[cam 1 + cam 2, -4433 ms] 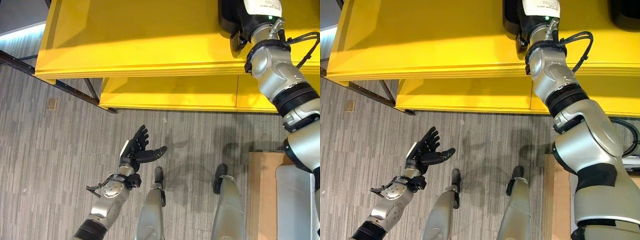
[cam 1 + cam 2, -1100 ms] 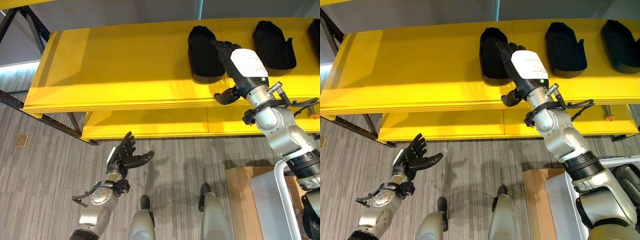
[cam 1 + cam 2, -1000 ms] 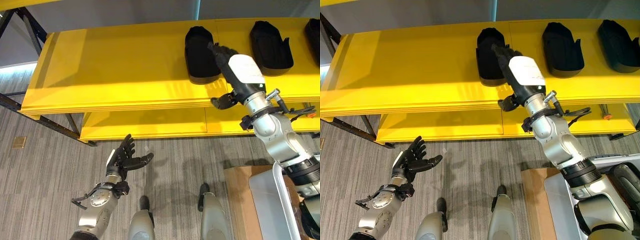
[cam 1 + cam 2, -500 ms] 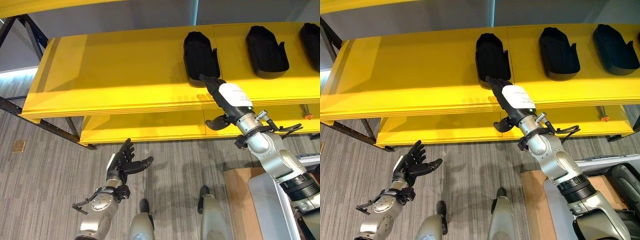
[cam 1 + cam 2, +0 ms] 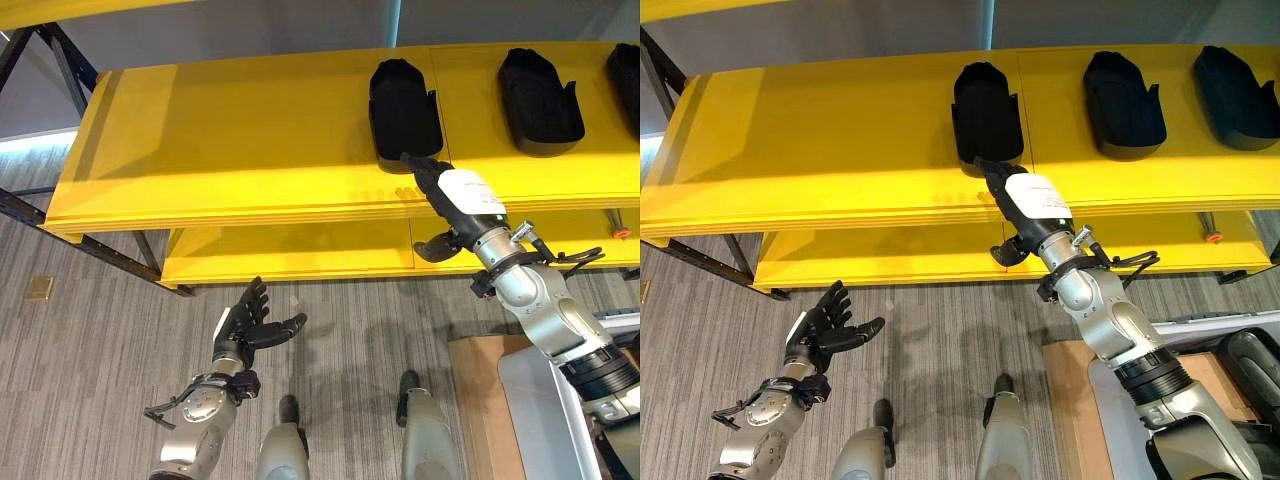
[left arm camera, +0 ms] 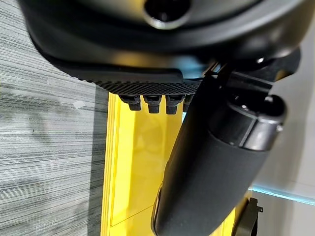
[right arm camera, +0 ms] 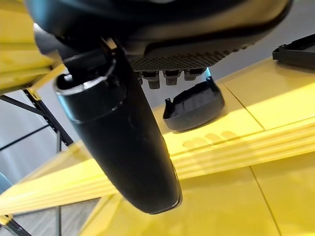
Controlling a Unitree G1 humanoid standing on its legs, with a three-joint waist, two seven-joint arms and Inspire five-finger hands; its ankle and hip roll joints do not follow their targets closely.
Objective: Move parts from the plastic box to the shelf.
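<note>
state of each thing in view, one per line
left part: lying on the shelf's upper board, apart from the right hand
middle part: lying on the upper board
right part: lying on the upper board, at the view's edge
shelf: upper board bare left of the parts
right hand: open, empty, over the shelf's front edge
left hand: open, empty, over the floor

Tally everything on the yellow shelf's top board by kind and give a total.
Black parts on the yellow shelf: 3, namely the left part, the middle part and the right part.
Total: 3.
</note>
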